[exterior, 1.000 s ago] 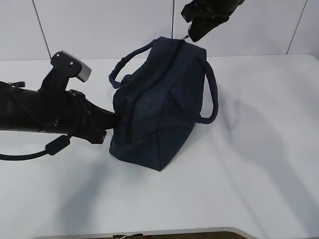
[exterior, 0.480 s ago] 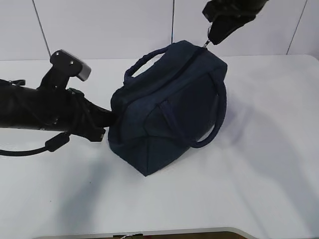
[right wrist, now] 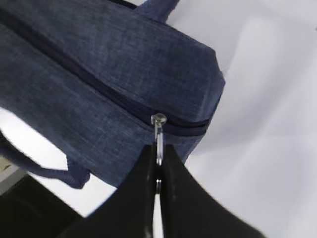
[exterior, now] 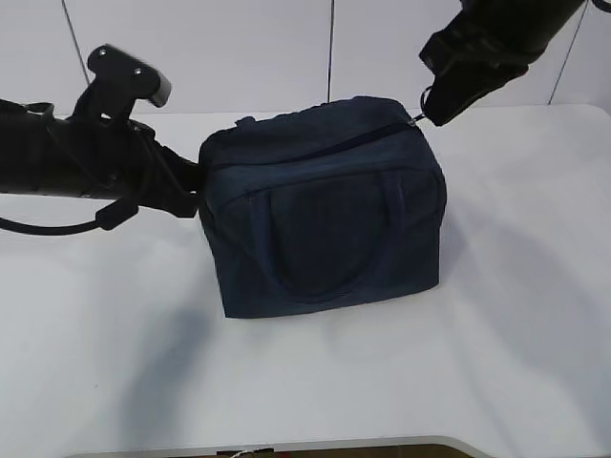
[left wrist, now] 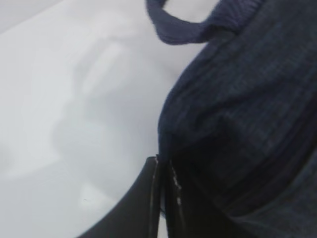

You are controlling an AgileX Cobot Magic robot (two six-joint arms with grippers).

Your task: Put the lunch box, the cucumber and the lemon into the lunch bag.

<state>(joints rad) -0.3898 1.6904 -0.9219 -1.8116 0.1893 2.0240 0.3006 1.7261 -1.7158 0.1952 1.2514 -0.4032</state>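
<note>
The dark navy lunch bag (exterior: 325, 219) stands upright on the white table with its long side toward the exterior camera and its top zipper closed. My left gripper (exterior: 196, 181) is shut on the fabric at the bag's left end; in the left wrist view its jaws (left wrist: 163, 166) pinch the edge of the bag (left wrist: 237, 109). My right gripper (exterior: 434, 105) is shut on the silver ring pull (right wrist: 158, 136) at the zipper's right end. The lunch box, the cucumber and the lemon are out of view.
White table (exterior: 516, 315) spreads around the bag, with a white panelled wall (exterior: 239, 48) behind. One looped handle (left wrist: 178, 29) lies over the bag's near side. The table's front edge (exterior: 286, 447) runs along the bottom.
The bag has swung from tilted on its corner to standing flat and upright. My right gripper moved right and down with the ring pull. The left arm rose slightly, still holding the bag's end.
</note>
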